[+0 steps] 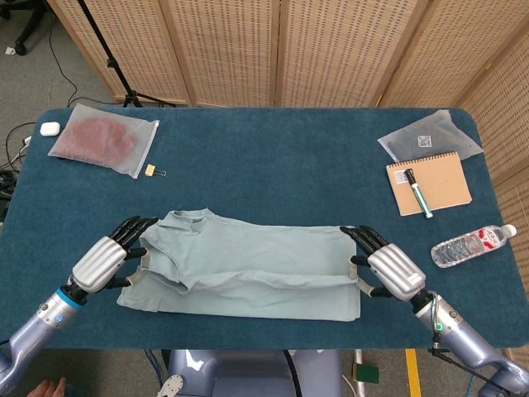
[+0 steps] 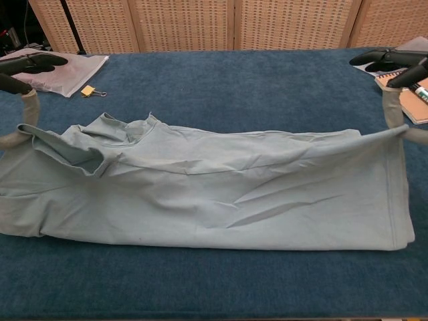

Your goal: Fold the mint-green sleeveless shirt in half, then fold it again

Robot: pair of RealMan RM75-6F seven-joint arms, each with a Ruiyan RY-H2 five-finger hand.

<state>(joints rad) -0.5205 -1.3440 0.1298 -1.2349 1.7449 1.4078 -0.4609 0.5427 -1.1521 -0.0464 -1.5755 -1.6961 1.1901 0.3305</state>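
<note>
From above, the left hand (image 1: pixel 106 261) grips the shoulder end of the mint-green sleeveless shirt (image 1: pixel 248 269), fingers curled onto the cloth, and the right hand (image 1: pixel 387 266) pinches the hem end the same way. The lower camera shows dark fingers and beige-covered fingertips at its top corners, each with a raised corner of fabric pulled taut beneath, plus the creases and the rounded fold along the near edge. The shirt lies near the front middle of the dark blue carpeted table (image 1: pixel 273 165), doubled over into a long band. Its long axis runs left to right, collar toward the left, hem toward the right, the top layer held just off the lower one.
</note>
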